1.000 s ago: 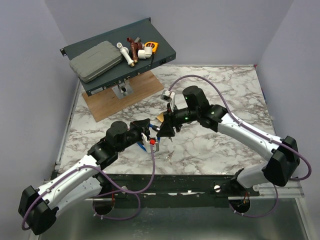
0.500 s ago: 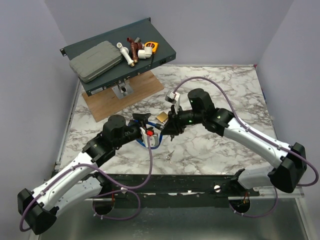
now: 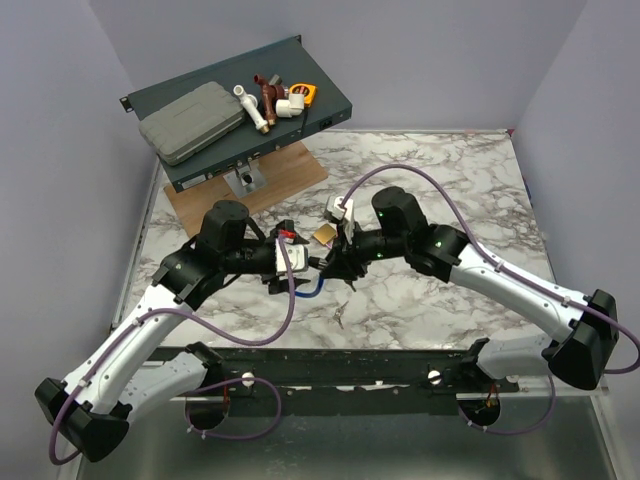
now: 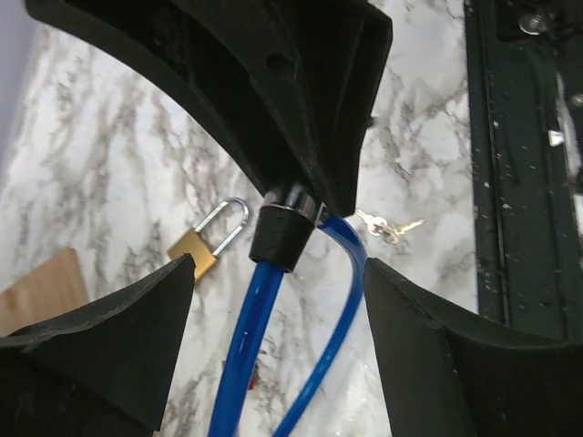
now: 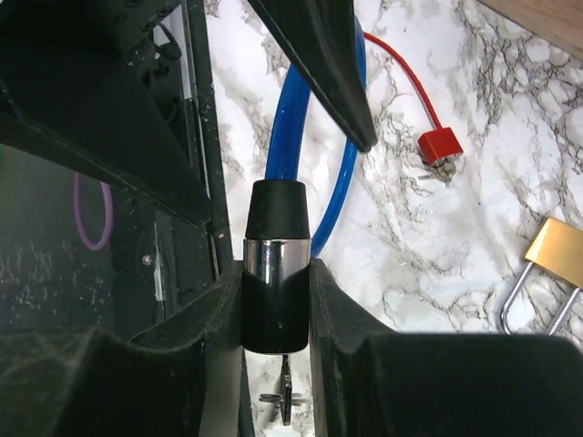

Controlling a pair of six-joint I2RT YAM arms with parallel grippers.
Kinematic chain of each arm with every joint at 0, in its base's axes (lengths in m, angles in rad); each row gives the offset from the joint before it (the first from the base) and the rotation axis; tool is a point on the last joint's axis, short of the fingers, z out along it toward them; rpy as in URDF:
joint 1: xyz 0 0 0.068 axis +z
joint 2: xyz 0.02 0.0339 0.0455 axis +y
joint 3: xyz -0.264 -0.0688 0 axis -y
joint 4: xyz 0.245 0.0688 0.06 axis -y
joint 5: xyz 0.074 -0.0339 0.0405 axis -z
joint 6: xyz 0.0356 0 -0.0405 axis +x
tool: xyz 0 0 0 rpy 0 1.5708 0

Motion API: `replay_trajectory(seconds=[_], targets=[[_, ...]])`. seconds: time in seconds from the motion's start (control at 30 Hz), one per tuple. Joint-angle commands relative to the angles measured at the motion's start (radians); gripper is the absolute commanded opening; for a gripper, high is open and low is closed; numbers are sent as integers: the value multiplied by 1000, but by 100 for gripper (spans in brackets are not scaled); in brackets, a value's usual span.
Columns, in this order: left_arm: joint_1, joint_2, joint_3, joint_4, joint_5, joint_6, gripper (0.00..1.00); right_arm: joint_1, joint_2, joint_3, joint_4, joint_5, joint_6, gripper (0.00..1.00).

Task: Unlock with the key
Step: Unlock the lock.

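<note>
While lying on marble (image 4: pixel 109 137), key (image 4: pixel 387 225) tiny, thin, silver-grey.

table (image 3: pixel 480 190): white marble pattern with grey veins
rack panel (image 3: pixel 328 108): dark grey, flat, at the far left, raised at an angle on a small metal stand (image 3: pixel 243 179)
grey case (image 3: pixel 192 122): closed, lying on the panel's left part
pipe fittings (image 3: pixel 262 106): white and brown, grouped just right of the case
tape measure (image 3: pixel 303 93): yellow, beside the fittings
wooden board (image 3: pixel 200 212): flat on the table under the stand
brass padlock (image 4: pixel 193 250): silver shackle, lying on the marble
red cable (image 5: pixel 401 73): thin, ending in a red block (image 5: pixel 439 146), near the padlock
</note>
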State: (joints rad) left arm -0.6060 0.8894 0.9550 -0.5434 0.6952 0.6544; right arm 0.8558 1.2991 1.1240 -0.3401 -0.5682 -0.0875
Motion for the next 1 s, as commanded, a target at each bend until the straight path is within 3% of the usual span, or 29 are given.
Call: replay_trajectory(seconds=[0.0, 0.17, 0.33, 0.4, 0.5, 0.57, 0.8, 0.97], targets=[[37, 35, 50, -213, 114, 69, 70, 24, -41, 15, 31, 34, -68, 1], [38, 37, 50, -204, 113, 86, 45, 45, -32, 37, 6, 44, -88, 1], [38, 38, 38, -128, 111, 45, 0, 57, -16, 35, 31, 30, -79, 2], [39, 35, 27, -85, 89, 2, 0, 57, -19, 27, 47, 34, -64, 8], [38, 28, 15, -68, 76, -18, 0, 57, -50, 8, 65, 79, -35, 28], [38, 20, 6, -68, 68, -19, 0, 58, -91, -12, 69, 123, -20, 34], [40, -10, -32, -53, 50, -24, 0, 57, -269, -98, 28, 249, -6, 38], [39, -15, -29, -66, 60, 1, 0, 56, -289, -107, -39, 251, -22, 40]])
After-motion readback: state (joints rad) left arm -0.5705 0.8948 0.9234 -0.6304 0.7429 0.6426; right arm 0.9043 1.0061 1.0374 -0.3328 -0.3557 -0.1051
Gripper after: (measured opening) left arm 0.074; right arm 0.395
